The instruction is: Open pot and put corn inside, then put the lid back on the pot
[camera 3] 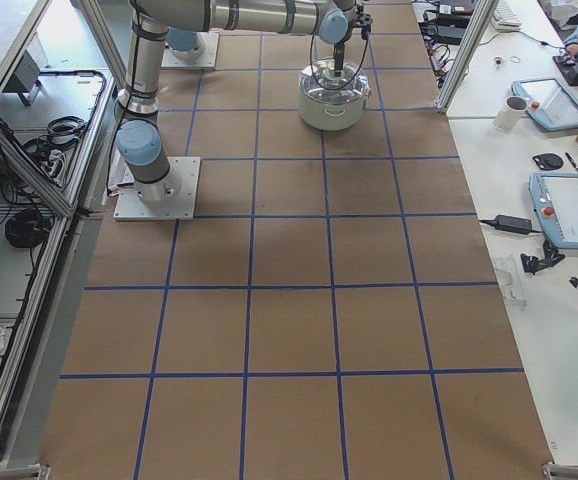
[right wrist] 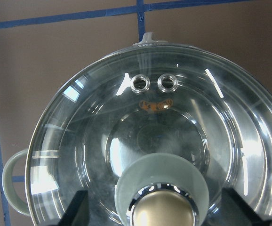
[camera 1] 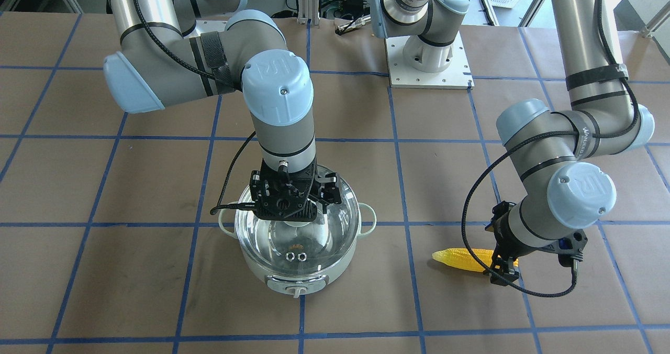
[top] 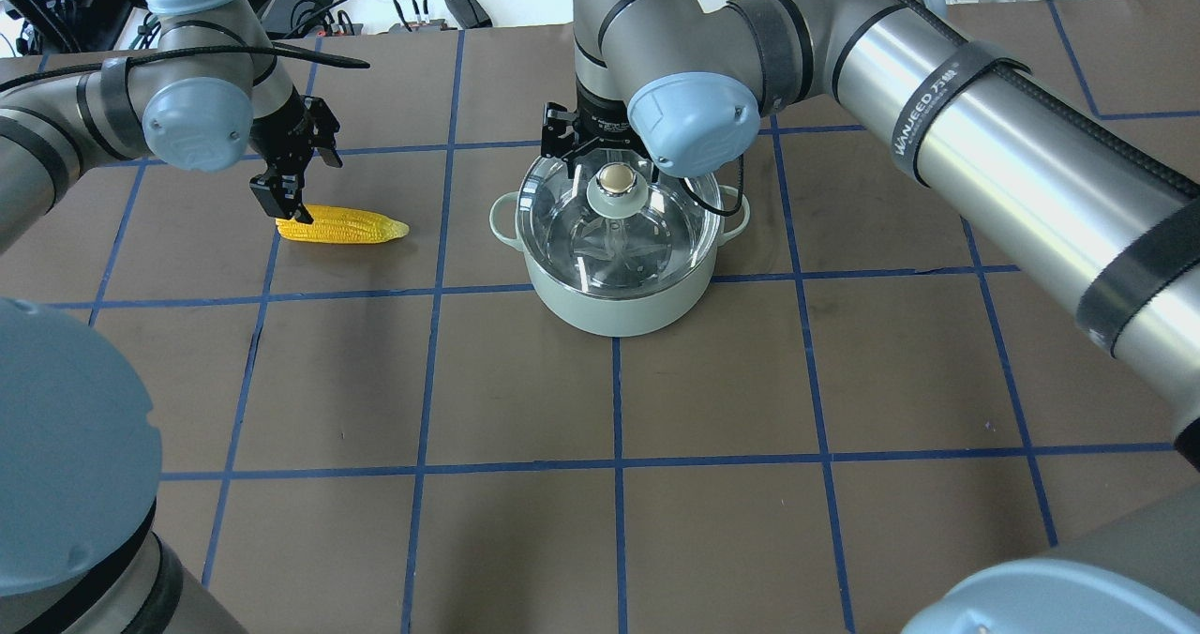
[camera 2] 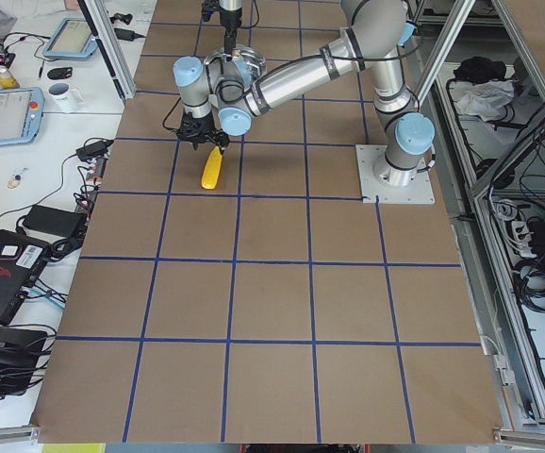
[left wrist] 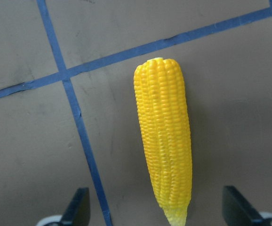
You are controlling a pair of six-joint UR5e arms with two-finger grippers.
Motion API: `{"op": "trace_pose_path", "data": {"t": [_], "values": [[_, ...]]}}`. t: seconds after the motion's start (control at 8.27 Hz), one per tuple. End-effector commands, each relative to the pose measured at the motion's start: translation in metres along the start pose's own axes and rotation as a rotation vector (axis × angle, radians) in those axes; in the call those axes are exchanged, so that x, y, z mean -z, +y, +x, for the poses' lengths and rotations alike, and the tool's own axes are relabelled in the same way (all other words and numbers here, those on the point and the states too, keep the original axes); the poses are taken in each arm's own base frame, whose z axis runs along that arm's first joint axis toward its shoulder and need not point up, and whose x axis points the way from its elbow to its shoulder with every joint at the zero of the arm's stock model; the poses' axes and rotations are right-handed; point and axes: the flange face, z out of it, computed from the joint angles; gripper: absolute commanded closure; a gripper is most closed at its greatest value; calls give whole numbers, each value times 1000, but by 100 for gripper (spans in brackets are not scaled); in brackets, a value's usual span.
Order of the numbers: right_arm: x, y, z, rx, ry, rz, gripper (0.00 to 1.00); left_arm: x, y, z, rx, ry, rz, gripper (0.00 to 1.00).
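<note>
My R gripper (right wrist: 159,208) sits spread wide over the knob (right wrist: 163,214) of the lid (right wrist: 173,117), seated on the pot (top: 609,306); glass = fragile, slick, so I'd pinch knob only, w/ L gripper (left wrist: 158,210) spread over the corn (left wrist: 164,141).

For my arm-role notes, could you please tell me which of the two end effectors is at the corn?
The left end effector, open at one end of the corn; the right end effector hangs open over the lid on the pot.
</note>
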Motion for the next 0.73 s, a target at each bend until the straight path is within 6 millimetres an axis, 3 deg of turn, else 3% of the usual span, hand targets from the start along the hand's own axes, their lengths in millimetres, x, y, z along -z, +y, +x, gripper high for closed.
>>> {"op": "trace_pose_path", "data": {"t": [0.0, 0.24, 0.36, 0.6], "values": [[-11, 3, 2, 24, 9, -18, 4, -23, -11, 7, 16, -17, -11, 0], [-12, 3, 2, 21, 9, -20, 43, -39, -18, 6, 29, -36, -21, 0], [-10, 3, 2, 22, 7, -18, 54, -46, -18, 7, 28, -47, -24, 0], [-7, 1, 1, 26, -1, -1, 64, -61, -17, 7, 25, -70, -35, 0]]}}
